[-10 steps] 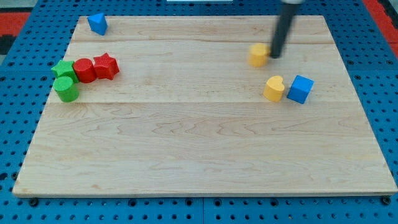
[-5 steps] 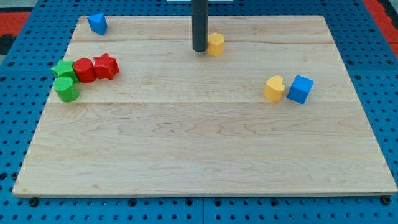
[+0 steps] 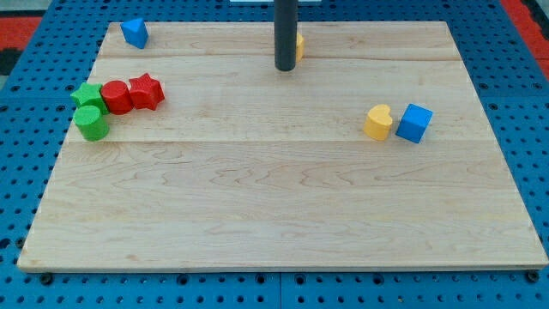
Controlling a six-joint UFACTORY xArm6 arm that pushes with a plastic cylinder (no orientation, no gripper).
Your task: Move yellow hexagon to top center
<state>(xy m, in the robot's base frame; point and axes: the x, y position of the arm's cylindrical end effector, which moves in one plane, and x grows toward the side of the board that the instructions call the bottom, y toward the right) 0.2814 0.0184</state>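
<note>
The yellow hexagon (image 3: 299,46) sits near the top centre of the wooden board, mostly hidden behind my rod; only its right edge shows. My tip (image 3: 285,68) rests on the board just below and to the left of the hexagon, close to it.
A yellow heart (image 3: 377,122) and a blue cube (image 3: 415,123) sit side by side at the right. A blue block (image 3: 134,33) is at the top left. A green star (image 3: 87,95), green cylinder (image 3: 91,124), red cylinder (image 3: 116,97) and red star (image 3: 146,91) cluster at the left.
The yellow hexagon has gone from the upper right to the top centre, pushed leftward and then up. My tip moved left with it and now stands in front of it.
</note>
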